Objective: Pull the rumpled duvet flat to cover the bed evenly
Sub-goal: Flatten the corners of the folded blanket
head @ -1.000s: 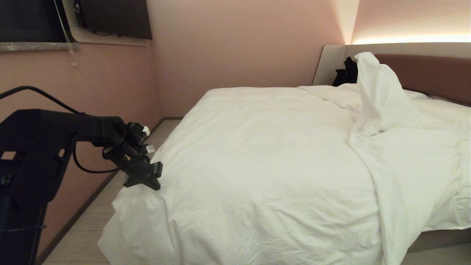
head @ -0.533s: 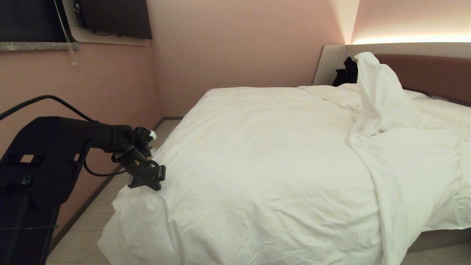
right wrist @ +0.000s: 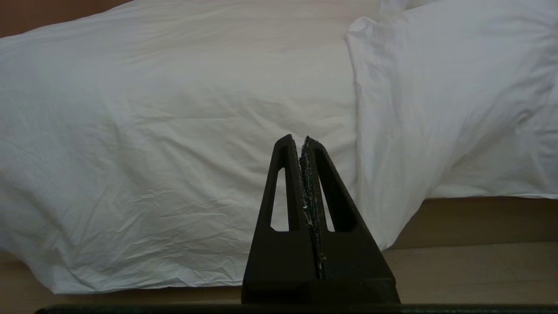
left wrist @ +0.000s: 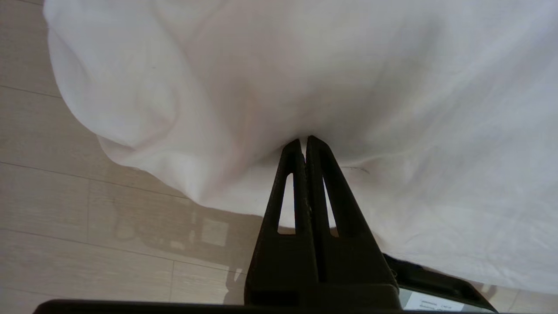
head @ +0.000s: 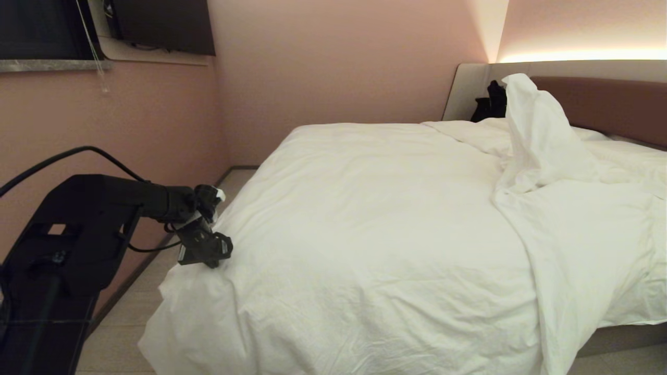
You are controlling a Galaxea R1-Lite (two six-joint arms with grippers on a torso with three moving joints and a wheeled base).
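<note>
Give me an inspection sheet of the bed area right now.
Surface: bed, brown headboard visible.
Job's things: duvet mostly spread; one fold bunched upright near the headboard, a flap doubled over on the right.
Clutter: dark item by the headboard.
Grippers: left gripper shut, at the duvet's near-left corner; right gripper shut, clear of the duvet.
Cables: black cable arching over the left arm.
Surroundings: pink walls, wood-look floor.

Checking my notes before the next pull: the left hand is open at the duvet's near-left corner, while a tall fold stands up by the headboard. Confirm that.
Not quite: the left hand is shut on the duvet, as the left wrist view shows. The tall fold does stand by the headboard.
</note>
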